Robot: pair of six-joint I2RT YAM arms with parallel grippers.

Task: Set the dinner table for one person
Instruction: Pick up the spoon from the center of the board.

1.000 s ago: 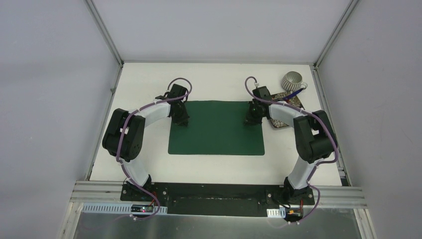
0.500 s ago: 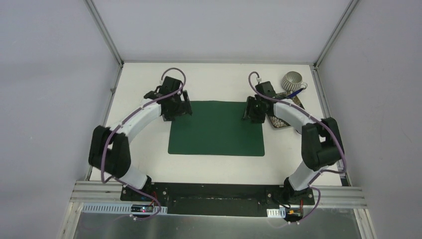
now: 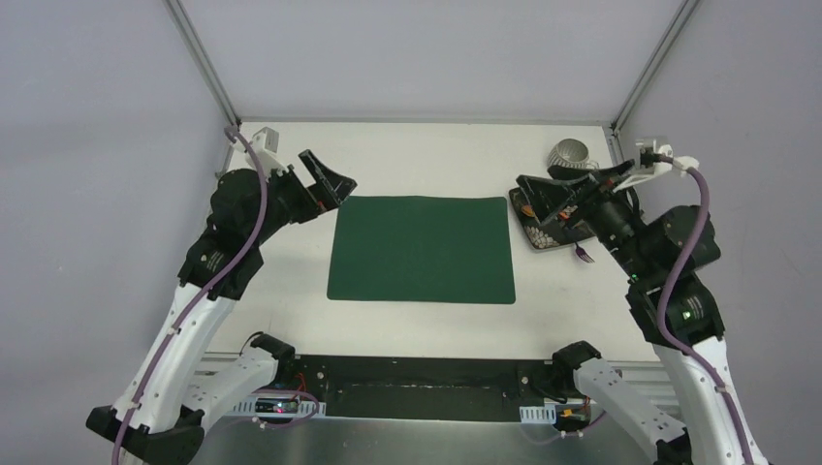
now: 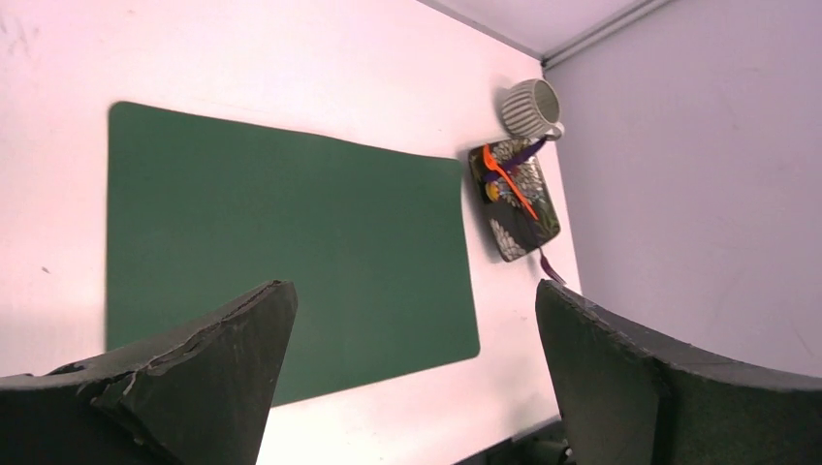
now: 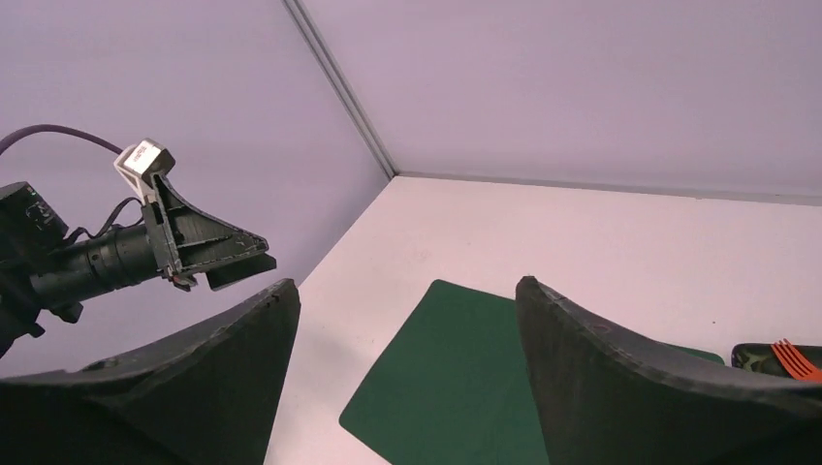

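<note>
Surface (image 3: 426, 155): white, matte, flat, lying under the mat and reaching past it on every side. It looks stiff and fixed in its frame, so it is nothing to take hold of, only to lay things on. Its finish probably lets crockery slide.
Mat (image 3: 422, 249): dark green, flat in the middle of the surface, nothing on it. It looks thin and soft.
Left gripper (image 4: 415, 291): raised off the mat's far left corner, jaws wide apart, empty.
Right gripper (image 5: 407, 286): raised to the right of the mat, jaws wide apart, empty.
Tray (image 4: 519, 208): dark and patterned, just right of the mat's far right corner. Likely hard and breakable, so best taken by a rim.
Mug (image 4: 530, 105): ribbed, grey, beyond and right of the mat's far right corner. Likely fragile, with the handle or lip as the hold.
Fork (image 4: 509, 182): orange, on the tray right of the mat, light.
Purple utensil (image 4: 528, 152): right of the mat, across the tray. Its kind is too small to tell.
</note>
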